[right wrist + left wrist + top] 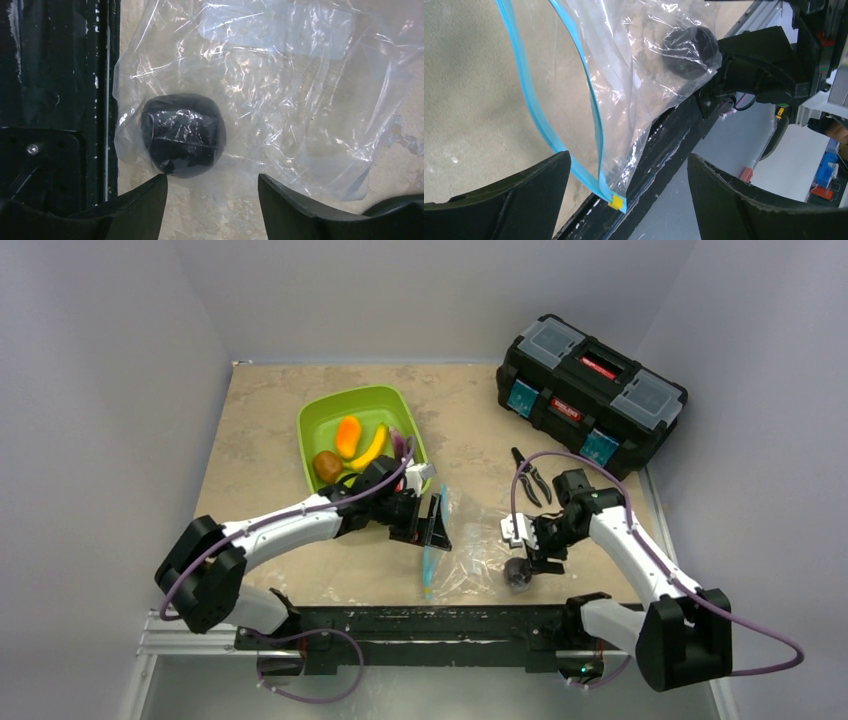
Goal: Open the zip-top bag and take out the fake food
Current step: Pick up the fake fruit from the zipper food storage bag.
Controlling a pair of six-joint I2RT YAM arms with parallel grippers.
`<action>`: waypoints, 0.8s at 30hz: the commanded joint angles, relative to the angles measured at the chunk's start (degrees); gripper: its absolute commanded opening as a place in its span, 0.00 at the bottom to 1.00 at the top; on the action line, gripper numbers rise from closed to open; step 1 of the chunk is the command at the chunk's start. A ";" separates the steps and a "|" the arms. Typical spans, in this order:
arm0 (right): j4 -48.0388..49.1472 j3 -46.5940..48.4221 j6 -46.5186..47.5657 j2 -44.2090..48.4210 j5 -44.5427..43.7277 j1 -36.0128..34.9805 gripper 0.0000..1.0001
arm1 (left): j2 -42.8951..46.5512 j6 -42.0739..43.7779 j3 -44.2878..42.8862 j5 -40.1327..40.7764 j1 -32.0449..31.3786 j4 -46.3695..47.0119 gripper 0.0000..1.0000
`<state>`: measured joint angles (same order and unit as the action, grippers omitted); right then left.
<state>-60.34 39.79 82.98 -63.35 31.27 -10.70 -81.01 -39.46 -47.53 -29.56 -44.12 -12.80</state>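
Note:
The zip-top bag (470, 545) lies with its mouth raised near the table's front edge, its teal zipper strip (531, 100) parted, with a yellow slider (615, 201) at the near end. A dark plum (182, 135) sits inside the bag's closed corner (517, 573). My left gripper (437, 523) hovers at the bag's mouth, open (629, 157), the zipper corner showing between its fingers untouched. My right gripper (533, 556) is open (211, 182) just short of the plum, its left fingertip (157, 182) nearly at the plastic. Other fake food, an orange piece (347, 436), banana (370, 448) and kiwi (327, 466), lies in the green tray (320, 420).
A black toolbox (590, 390) stands at the back right. Black-handled pliers (530, 478) lie just beyond the right arm. The black mounting rail (420, 625) runs along the near edge, close under the bag's corner (60, 100).

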 commanded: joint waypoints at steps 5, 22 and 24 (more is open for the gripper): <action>10.40 -3.24 -2.20 -3.52 -1.51 -6.16 0.59 | -6.72 0.37 -4.56 1.57 -0.98 2.78 0.72; 29.13 4.37 -27.31 -12.73 5.72 -4.85 0.00 | -11.39 -4.20 -3.08 -3.92 -0.93 11.74 0.00; 33.18 5.04 -31.88 -12.69 2.65 -1.45 0.00 | -10.84 -5.50 -2.00 -4.47 -0.77 15.79 0.00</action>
<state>-36.91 41.47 62.06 -76.29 35.59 -16.69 -92.71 -41.76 -50.35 -30.68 -44.77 -6.79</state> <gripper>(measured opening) 0.004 0.007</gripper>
